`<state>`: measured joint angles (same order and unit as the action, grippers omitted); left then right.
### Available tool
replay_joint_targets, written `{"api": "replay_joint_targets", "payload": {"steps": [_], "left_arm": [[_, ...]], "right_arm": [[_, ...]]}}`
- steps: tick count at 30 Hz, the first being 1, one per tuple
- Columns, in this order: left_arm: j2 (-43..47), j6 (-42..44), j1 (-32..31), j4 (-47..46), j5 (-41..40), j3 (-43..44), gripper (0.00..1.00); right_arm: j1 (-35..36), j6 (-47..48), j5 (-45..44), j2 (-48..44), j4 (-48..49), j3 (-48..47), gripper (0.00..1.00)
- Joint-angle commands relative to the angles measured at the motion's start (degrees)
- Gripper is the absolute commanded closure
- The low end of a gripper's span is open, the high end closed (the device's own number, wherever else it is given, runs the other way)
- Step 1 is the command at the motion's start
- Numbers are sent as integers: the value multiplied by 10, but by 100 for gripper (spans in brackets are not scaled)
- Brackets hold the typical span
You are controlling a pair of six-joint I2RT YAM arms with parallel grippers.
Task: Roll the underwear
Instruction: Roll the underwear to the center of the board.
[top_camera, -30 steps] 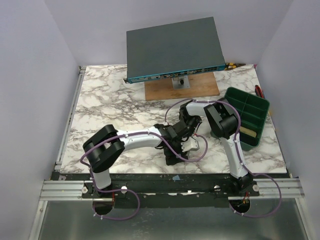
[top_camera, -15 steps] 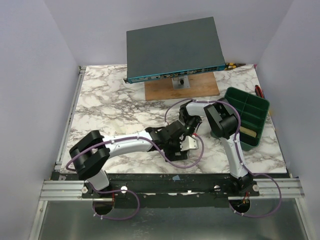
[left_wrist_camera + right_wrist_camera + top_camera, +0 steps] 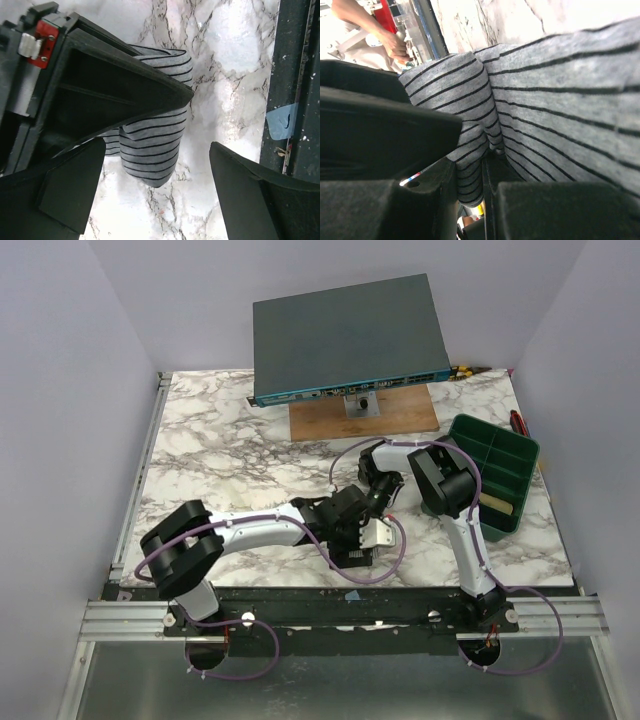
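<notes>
The underwear (image 3: 156,145) is grey cloth with thin black stripes, lying bunched on the marble table near its front edge. My right gripper (image 3: 470,182) is shut on a fold of the underwear (image 3: 560,100), pinched between its two black fingers. Its black body (image 3: 100,90) fills the upper left of the left wrist view. My left gripper (image 3: 157,192) stands open right beside it, fingers wide apart, the cloth's rounded end just ahead of the gap and bare marble between them. In the top view both grippers, left (image 3: 362,540) and right (image 3: 373,502), meet at the table's front middle and hide the cloth.
A dark network switch (image 3: 350,335) stands on a wooden board (image 3: 362,417) at the back. A green compartment tray (image 3: 492,465) with a wooden block (image 3: 497,505) sits at the right. The black front rail with blue tape (image 3: 281,122) runs close to the left gripper.
The left arm has kept its open gripper nearly in place, up against the right gripper. The right arm has stayed put, still gripping the cloth.
</notes>
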<state>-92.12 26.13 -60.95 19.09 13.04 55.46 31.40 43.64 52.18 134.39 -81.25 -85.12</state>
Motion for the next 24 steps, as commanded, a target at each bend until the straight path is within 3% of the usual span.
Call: {"api": "replay_joint_targets", "payload": {"steps": [1,10,24], "left_arm": [[-27,1,7,-13,17,4,9],[-71,-6,10,-6,35,27,17],[-65,-20,10,-58,30,18,30]], "right_arm": [[5,46,-158,40,136,23,94],[5,50,-156,44,131,19,94],[5,51,-154,45,129,18,94]]}}
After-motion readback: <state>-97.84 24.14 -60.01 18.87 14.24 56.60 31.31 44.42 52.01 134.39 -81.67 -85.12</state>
